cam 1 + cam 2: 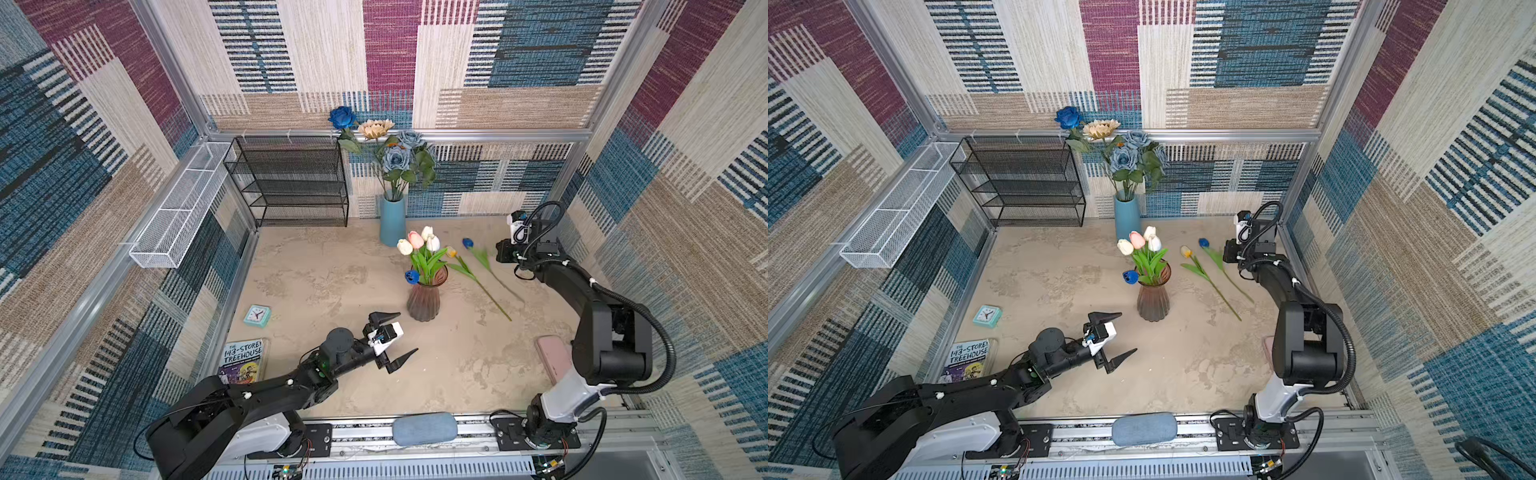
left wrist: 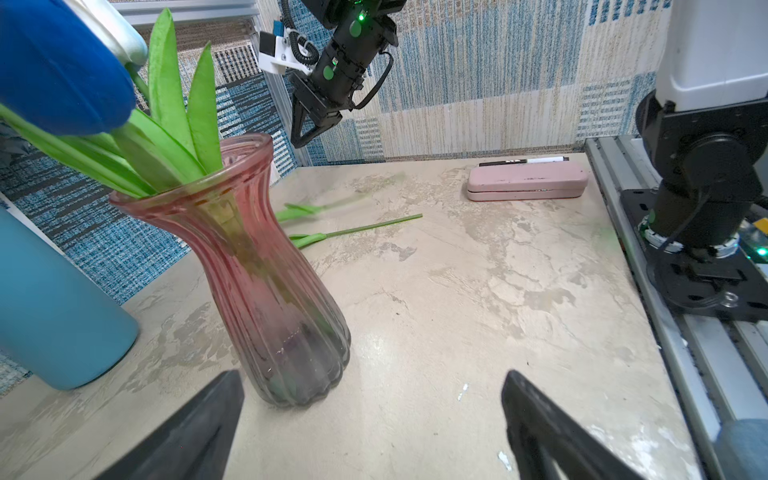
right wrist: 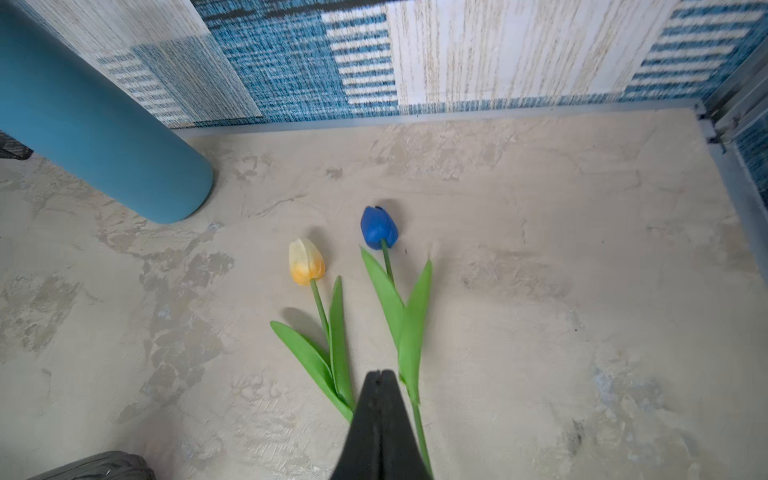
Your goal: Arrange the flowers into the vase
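Note:
The ribbed pink glass vase stands mid-table and holds white, pink and blue tulips. Two more flowers lie flat to its right: a yellow tulip and a blue tulip. My left gripper is open and empty, well above the table at the front left of the vase. My right gripper is shut on nothing and hangs above the two lying tulips, its tip between their stems. A tall blue vase at the back holds roses and a cream sunflower.
A black wire shelf and a white mesh basket stand at the back left. A teal clock and a book lie at the left edge. A pink case lies by the right arm's base, and a grey-blue pad sits on the front rail.

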`<state>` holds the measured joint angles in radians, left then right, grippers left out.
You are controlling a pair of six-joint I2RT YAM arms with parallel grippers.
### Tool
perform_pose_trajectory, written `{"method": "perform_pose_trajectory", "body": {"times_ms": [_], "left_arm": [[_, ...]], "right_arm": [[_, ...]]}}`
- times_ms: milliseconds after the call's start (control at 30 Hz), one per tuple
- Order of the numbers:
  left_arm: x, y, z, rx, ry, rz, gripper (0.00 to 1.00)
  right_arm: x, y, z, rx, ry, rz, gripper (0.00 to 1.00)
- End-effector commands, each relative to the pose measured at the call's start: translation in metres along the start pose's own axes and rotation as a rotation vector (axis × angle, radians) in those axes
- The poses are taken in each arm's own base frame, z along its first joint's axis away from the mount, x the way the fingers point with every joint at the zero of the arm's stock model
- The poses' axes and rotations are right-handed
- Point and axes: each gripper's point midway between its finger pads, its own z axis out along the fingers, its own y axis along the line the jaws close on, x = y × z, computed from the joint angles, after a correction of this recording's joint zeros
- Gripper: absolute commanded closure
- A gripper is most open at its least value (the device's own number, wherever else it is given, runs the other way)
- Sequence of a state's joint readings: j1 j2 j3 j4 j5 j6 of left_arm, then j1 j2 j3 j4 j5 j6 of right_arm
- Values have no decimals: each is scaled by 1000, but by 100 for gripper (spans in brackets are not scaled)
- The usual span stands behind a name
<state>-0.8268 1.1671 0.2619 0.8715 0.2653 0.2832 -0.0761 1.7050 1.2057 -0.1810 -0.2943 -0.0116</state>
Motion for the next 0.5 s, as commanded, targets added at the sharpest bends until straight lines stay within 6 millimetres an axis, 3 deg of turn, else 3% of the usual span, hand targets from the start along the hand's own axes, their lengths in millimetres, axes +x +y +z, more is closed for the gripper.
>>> {"method": "perform_pose_trajectory", "body": {"times_ms": [0,33,133,200,300,367,467], "left_arm": [[-7,1,1,0,-24,7,0],[-7,1,1,-1,-23,8,0],[-6,2,1,-2,-17,11,0],[-6,1,1,0,-14,12,0],[-5,0,3,8,-11,11,0],[-4,-1,4,16,-11,11,0],[-4,-1,5,18,-9,12,0]], "right_arm": [[18,-10,16,32,95,44,100],[24,-13,21,41,131,45,96],[47,-23,29,78,268,3,71],[62,-43,29,181,351,-15,59],[82,-49,32,193,449,-66,44],[95,-45,34,152,517,-82,40],[109,-60,33,217,594,-124,39]]}}
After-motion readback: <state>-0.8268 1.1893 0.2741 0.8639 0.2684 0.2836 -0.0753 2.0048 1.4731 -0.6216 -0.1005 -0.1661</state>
